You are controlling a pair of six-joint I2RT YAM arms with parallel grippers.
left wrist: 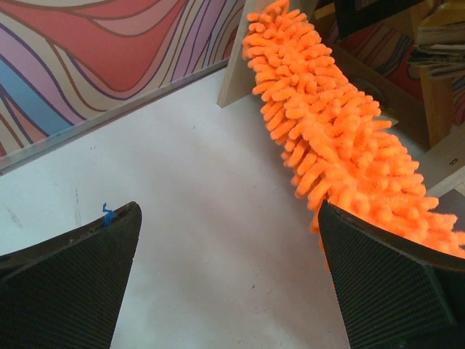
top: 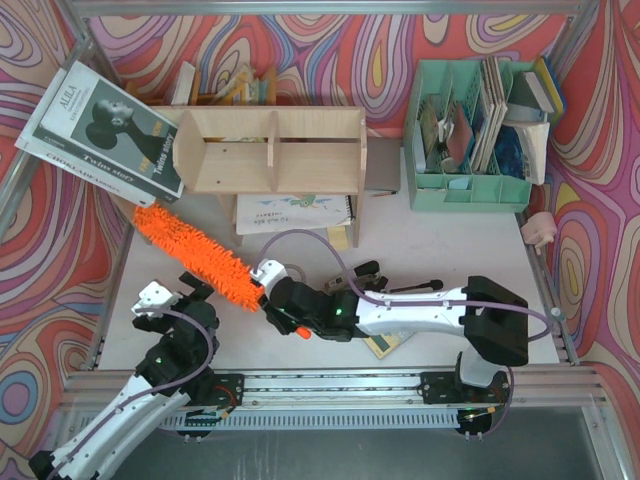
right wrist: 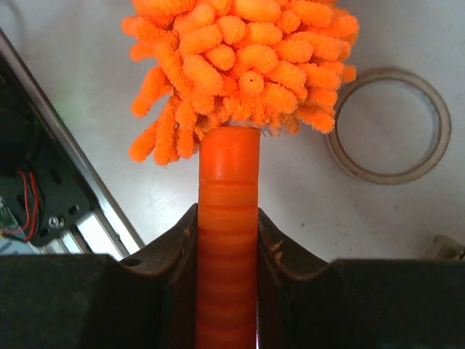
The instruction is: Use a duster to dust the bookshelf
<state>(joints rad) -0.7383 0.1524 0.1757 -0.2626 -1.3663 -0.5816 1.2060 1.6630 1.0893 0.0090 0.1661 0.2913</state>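
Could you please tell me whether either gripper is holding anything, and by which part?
The right gripper grips the duster by its orange handle, just below the fluffy head. The left gripper is open and holds nothing.

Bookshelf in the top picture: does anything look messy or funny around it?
Yes. The bookshelf has two visible bays, and both are empty. A big grey book lies crooked at its left end, and a spiral notebook sticks out beneath its front edge.
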